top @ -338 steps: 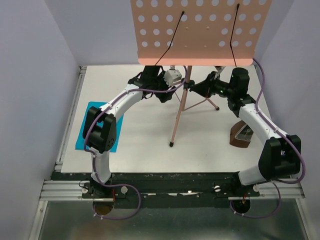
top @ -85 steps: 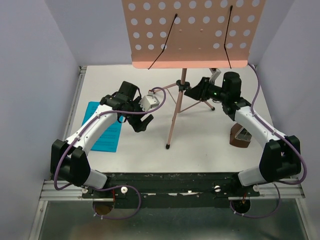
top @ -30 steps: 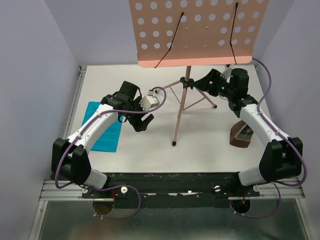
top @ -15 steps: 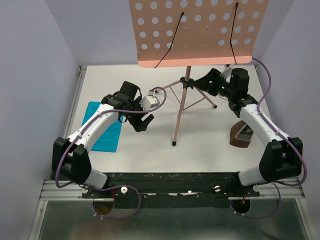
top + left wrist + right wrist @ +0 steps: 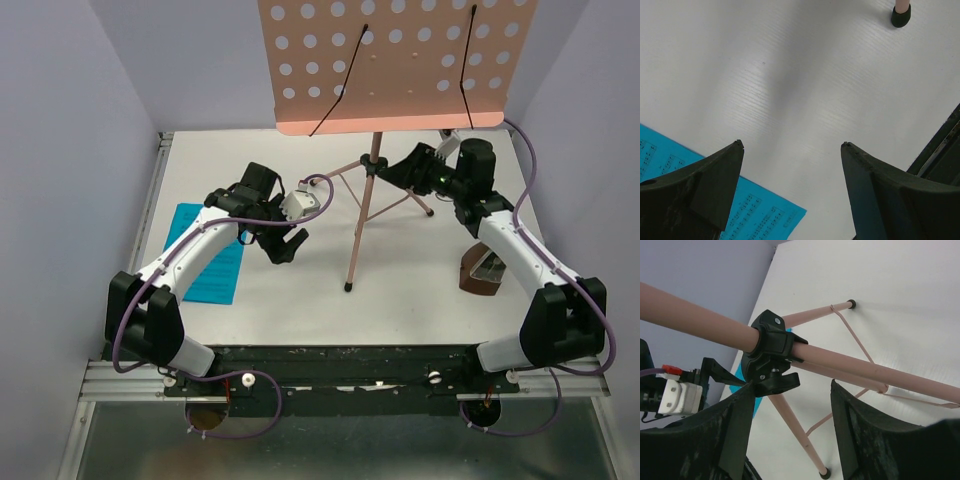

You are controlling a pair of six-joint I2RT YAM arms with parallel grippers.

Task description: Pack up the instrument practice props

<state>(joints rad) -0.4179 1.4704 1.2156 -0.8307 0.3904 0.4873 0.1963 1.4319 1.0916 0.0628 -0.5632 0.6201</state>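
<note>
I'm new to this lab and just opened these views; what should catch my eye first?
The pink perforated music stand dominates, its desk filling the top of the overhead view above thin tripod legs on the white table. The right end effector sits open by the stand's black collar; the left end effector hangs open near the blue music sheet on the left.

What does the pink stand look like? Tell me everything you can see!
The pink music stand stands on the white table, toward the back. Its flat top is full of round holes, with two thin black wires across it. A pink pole runs down through a black collar, where three thin legs with black tips spread out. The right gripper is open beside the collar; I cannot tell whether it touches.
</note>
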